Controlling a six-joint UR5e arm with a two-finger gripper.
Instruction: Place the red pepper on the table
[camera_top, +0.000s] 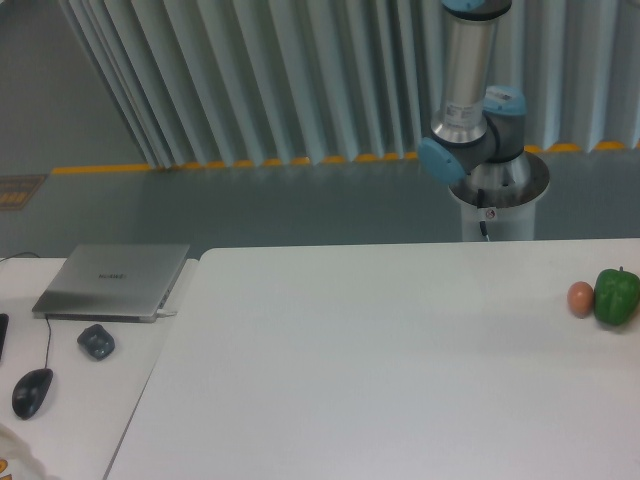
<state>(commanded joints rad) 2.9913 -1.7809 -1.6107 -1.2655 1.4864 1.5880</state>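
Note:
The red pepper is out of view. The large white table (380, 370) fills the middle and right of the camera view. A green bell pepper (616, 296) and a small brownish-orange egg (581, 298) sit side by side near its right edge. Only the arm's base and lower joints (478, 120) show, behind the table's far edge at the upper right. The gripper is out of view.
A smaller white desk (70, 400) stands at the left with a closed grey laptop (115, 282), a black mouse (32, 392) on a cable and a small dark object (96, 342). A grey floor with a yellow line and a pleated curtain lie behind.

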